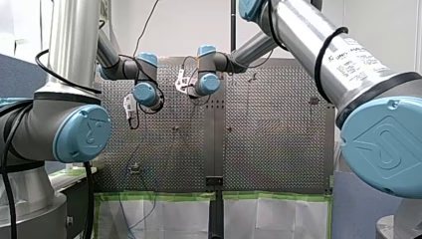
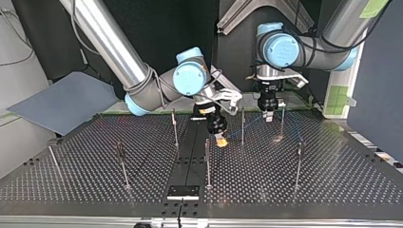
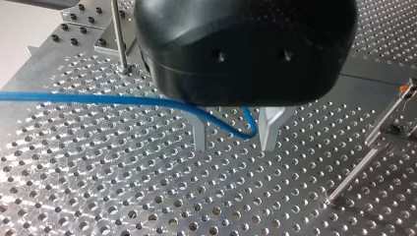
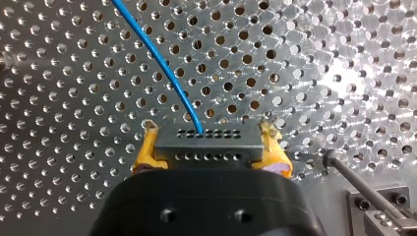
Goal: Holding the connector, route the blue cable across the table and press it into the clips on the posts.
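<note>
Blue cable (image 4: pixel 164 69), thin and glossy, ran out of a dark grey connector (image 4: pixel 206 147) with rows of small holes. Right gripper (image 4: pixel 209 130) clamped that connector between yellow pads (image 4: pixel 146 150), over the perforated table (image 4: pixel 74 73). Left gripper (image 3: pixel 235 143) stood open, the cable looping loose between its metal fingers (image 3: pixel 200 132).

Bright overhead light floods the table (image 4: pixel 344 73). In the right wrist view glare whitens its holes ahead of my right gripper (image 4: pixel 209 132). In the left wrist view the holes nearest the camera sparkle. The top view's backdrop is dark and the table's sheen dull. In the front view the near arm joints (image 1: pixel 82 132) look soft.
</note>
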Robot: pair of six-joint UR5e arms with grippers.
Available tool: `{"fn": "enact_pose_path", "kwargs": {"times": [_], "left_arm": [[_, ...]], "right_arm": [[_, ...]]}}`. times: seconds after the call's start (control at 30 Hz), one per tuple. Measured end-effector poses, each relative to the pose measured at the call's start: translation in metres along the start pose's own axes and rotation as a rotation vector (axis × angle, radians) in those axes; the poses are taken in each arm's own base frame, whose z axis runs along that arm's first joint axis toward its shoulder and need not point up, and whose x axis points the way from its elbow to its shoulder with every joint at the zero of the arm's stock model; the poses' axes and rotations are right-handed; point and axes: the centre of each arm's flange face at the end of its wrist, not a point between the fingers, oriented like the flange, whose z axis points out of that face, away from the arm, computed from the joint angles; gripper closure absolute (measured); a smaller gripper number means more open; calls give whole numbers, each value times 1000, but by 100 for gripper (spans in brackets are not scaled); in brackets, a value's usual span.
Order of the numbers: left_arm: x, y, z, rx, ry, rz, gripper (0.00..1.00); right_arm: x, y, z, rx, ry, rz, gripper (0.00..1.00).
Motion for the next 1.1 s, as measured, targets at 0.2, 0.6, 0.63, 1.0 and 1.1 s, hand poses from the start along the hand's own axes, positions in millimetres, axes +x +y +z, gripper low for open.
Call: {"fn": "enact_pose_path", "kwargs": {"times": [0.2, 0.6, 0.63, 1.0, 1.1], "left_arm": [[0, 0, 0, 0, 0, 0, 47], [0, 0, 0, 0, 0, 0, 40], [0, 0, 0, 0, 0, 0, 40], [0, 0, 0, 0, 0, 0, 40], [0, 0, 0, 0, 0, 0, 40]], "right_arm": [[0, 0, 0, 0, 0, 0, 100], [0, 0, 0, 0, 0, 0, 100], [0, 0, 0, 0, 0, 0, 100], [0, 0, 0, 0, 0, 0, 100], [0, 0, 0, 0, 0, 0, 100]]}}
